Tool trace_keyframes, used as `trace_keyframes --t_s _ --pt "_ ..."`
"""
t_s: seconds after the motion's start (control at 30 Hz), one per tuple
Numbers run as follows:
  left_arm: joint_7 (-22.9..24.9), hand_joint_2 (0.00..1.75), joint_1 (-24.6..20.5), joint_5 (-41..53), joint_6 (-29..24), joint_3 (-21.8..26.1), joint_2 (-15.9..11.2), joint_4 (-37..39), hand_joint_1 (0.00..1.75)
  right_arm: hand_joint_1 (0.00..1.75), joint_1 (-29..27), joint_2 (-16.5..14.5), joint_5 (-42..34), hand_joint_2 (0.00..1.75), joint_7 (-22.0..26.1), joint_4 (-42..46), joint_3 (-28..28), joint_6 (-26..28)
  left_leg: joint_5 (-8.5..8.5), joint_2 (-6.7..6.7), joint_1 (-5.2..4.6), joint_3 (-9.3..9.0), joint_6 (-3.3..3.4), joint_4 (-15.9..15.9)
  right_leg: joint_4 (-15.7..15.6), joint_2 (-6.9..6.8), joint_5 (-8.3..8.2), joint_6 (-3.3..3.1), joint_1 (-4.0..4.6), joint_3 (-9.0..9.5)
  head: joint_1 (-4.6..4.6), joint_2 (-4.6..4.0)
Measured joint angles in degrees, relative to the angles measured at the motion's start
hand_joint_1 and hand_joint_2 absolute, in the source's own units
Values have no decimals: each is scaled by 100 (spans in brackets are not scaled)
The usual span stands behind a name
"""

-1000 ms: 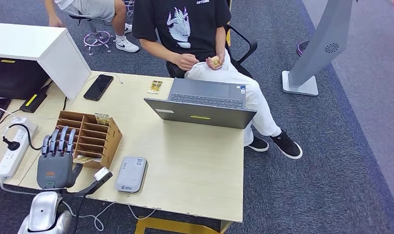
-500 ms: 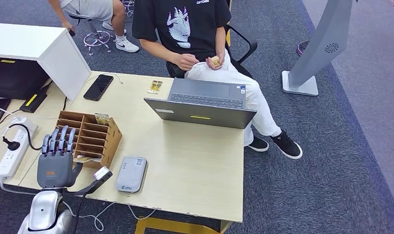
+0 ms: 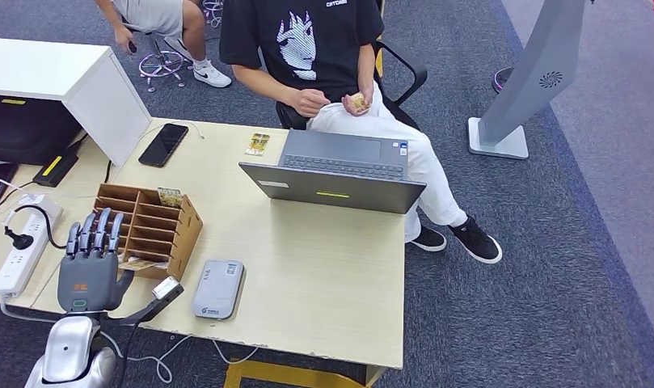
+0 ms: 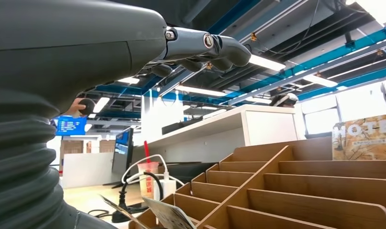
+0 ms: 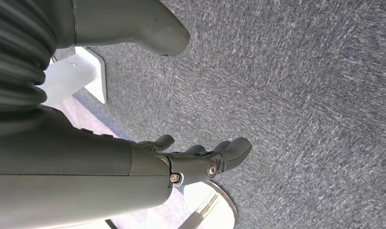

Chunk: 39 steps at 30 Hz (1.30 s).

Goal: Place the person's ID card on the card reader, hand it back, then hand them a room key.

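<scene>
Lower left of the head view, the left hand (image 3: 89, 263) hovers spread and empty by the wooden organizer (image 3: 149, 229). The right wrist view catches the right hand (image 5: 200, 160), empty with fingers loosely apart, above grey carpet (image 5: 300, 95)

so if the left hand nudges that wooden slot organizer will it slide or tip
The wooden organizer is low, wide and thin-walled, so probably light: likely to slide on the smooth table rather than tip. The loose card standing in it may shift.

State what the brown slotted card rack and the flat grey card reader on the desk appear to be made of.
Brown slotted card rack: looks like thin plywood or fibreboard, matte, unpainted; the left wrist view shows flat brown dividers with raw edges. Flat grey card reader: probably moulded plastic, smooth with rounded corners and a slight sheen.
</scene>
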<state>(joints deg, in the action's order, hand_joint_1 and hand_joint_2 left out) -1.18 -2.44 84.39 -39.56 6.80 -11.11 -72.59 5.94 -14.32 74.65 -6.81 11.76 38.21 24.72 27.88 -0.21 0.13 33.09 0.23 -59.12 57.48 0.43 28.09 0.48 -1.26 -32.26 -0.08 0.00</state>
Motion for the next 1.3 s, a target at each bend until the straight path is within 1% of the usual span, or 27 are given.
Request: trace_keyframes --t_s 0.47,0.9,0.93,1.03,1.07,1.3 --pt "-229 175 27 -153 -1 177 155 174 0 0 8 0 -21 175 2 0 -43 0 0 -1 0 1 0 0 0 -1 0 0 0 1 0 -1" --pt "-247 175 29 -158 0 262 217 184 0 0 9 0 -21 175 2 0 -64 0 0 -1 0 1 0 0 0 -1 0 0 0 1 -1 -1" --pt "-251 175 29 -160 0 268 221 184 32 0 9 0 -21 175 2 0 -65 0 0 -1 0 1 0 0 0 -1 0 0 0 1 -1 -1" --pt "-271 175 28 -196 0 283 226 199 163 0 10 0 -22 175 3 0 -71 1 0 -1 0 1 0 0 0 -1 0 0 0 1 -1 0" --pt "-280 175 26 -218 0 284 226 214 175 0 10 0 -23 175 5 1 -74 1 0 -1 0 1 0 0 0 -1 0 0 0 1 -1 0" --pt "-296 175 15 -317 0 286 226 347 175 0 13 0 -105 175 61 7 -87 16 0 -1 0 0 0 0 0 -1 0 0 0 1 1 0"
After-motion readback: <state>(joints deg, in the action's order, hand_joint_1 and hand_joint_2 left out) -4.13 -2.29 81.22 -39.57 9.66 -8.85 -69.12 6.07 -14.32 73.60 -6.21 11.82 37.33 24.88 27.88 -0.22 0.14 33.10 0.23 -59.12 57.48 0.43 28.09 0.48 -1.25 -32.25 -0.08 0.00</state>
